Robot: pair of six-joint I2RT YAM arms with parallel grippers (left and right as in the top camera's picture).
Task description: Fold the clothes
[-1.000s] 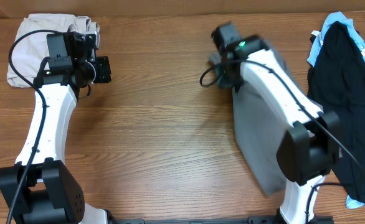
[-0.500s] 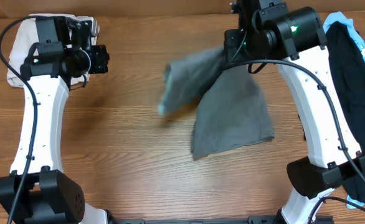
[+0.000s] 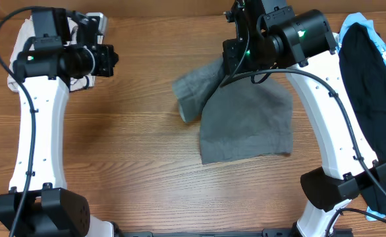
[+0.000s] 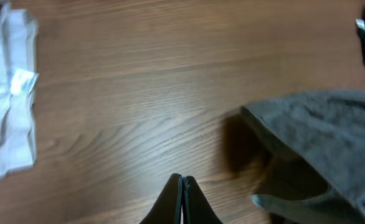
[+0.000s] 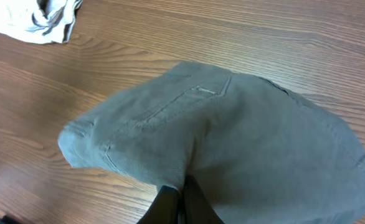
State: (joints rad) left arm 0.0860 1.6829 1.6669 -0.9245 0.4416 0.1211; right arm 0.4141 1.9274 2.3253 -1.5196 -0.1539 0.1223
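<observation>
Bare tabletop (image 3: pixel 127 151) lies open across the centre-left and bottom of the overhead frame. Right of centre the grey shorts (image 3: pixel 246 125) block passage, one fold lifted in the right claw (image 5: pixel 177 193); a black garment (image 3: pixel 371 99) fills the right edge, a pale garment (image 4: pixel 5 93) the upper left.

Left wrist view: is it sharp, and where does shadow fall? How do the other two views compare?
Left wrist view: soft overall, with the wood grain of the table smeared. The grey shorts cast a dark shadow on the wood under their edge, and the pale garment looks washed out. Right wrist view: sharper, the pocket seam reads clearly. Overhead view: crisp and evenly lit.
</observation>
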